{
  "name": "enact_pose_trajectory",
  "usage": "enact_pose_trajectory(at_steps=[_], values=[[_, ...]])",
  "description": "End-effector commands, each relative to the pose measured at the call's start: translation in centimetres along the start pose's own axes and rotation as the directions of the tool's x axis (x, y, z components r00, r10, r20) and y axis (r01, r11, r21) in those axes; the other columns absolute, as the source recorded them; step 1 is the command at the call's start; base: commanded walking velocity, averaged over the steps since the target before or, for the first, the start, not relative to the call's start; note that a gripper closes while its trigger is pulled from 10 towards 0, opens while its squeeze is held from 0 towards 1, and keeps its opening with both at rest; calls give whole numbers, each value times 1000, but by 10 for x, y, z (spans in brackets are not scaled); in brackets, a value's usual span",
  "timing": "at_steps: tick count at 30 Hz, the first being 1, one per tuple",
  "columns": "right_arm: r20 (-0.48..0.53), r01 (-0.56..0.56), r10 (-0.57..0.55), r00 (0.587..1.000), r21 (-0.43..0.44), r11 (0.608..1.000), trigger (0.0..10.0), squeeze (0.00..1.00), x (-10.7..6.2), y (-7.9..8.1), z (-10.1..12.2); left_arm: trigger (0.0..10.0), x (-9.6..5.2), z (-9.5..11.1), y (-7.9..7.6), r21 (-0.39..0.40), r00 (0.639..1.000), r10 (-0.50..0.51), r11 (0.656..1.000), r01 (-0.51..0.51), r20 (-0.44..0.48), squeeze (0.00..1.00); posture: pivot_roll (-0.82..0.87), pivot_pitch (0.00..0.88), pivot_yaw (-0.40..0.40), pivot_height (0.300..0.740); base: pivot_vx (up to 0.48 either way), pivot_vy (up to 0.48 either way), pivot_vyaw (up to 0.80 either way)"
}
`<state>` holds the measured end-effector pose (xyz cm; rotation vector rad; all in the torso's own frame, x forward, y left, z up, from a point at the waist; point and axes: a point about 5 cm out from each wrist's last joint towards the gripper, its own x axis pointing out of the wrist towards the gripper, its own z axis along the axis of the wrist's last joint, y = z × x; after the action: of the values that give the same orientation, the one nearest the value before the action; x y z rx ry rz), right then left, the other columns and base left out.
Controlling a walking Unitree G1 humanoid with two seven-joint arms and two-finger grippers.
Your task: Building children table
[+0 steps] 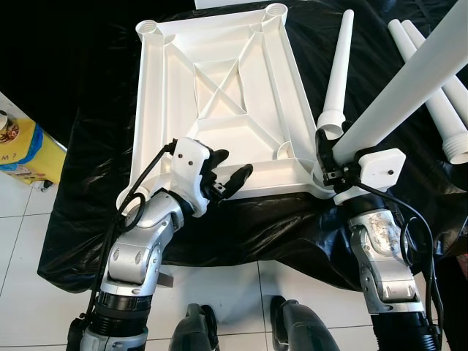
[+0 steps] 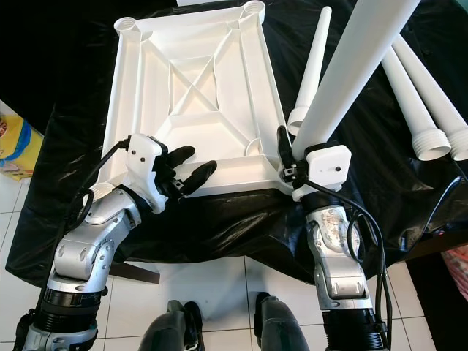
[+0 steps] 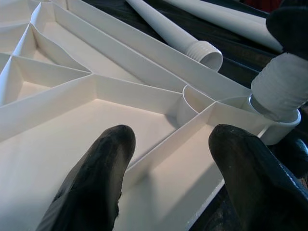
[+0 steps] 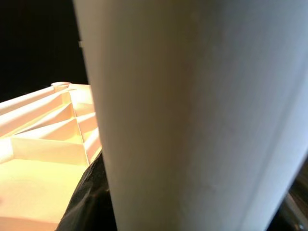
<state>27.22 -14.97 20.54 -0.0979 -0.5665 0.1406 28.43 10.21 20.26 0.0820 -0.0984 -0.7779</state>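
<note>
A white plastic table top (image 1: 219, 80) lies upside down on a black sheet (image 1: 256, 227), its ribs and corner sockets facing up. My left gripper (image 1: 232, 164) is open and hovers over the table top's near edge; its fingers (image 3: 96, 178) straddle a rib without touching it. My right gripper (image 1: 330, 162) is shut on a white table leg (image 1: 409, 80) that rises tilted up and to the right. The leg's threaded end (image 3: 281, 86) sits in the near right corner socket (image 3: 284, 132). Up close, the leg (image 4: 202, 115) blocks most of the right wrist view.
One loose leg (image 1: 338, 73) lies beside the table top's right edge, and two more legs (image 1: 442, 102) lie further right. A yellow box (image 1: 22, 146) stands on the tiled floor at the left. My feet (image 1: 197, 333) stand at the sheet's near edge.
</note>
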Motion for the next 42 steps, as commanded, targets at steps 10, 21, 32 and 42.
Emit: enact_pose_trajectory(at_steps=[10, 21, 32, 42], values=[[-40, -20, 20, 999, -9, 1000, 10000, 0, 6, 6, 0, 10000, 1, -3, 0, -4, 1000, 14, 1000, -14, -4, 0, 12, 175, 44, 740, 0, 0, 0], [-231, -154, 147, 962, -11, 988, 10000, 0, 24, 3, -14, 10000, 19, 29, -31, -4, 942, -303, 952, 307, 145, 1000, 24, 162, 37, 740, 0, 0, 0], [-341, -386, 396, 852, 100, 917, 10000, 0, 41, -7, -11, 10000, 35, 73, -56, 132, 786, -576, 817, 561, 224, 0, 15, 150, 42, 740, 0, 0, 0], [-363, -555, 558, 746, 124, 822, 10000, 0, 46, -9, -3, 10000, 43, 100, -47, 184, 732, -631, 776, 604, 257, 0, 22, 151, 45, 740, 0, 0, 0]])
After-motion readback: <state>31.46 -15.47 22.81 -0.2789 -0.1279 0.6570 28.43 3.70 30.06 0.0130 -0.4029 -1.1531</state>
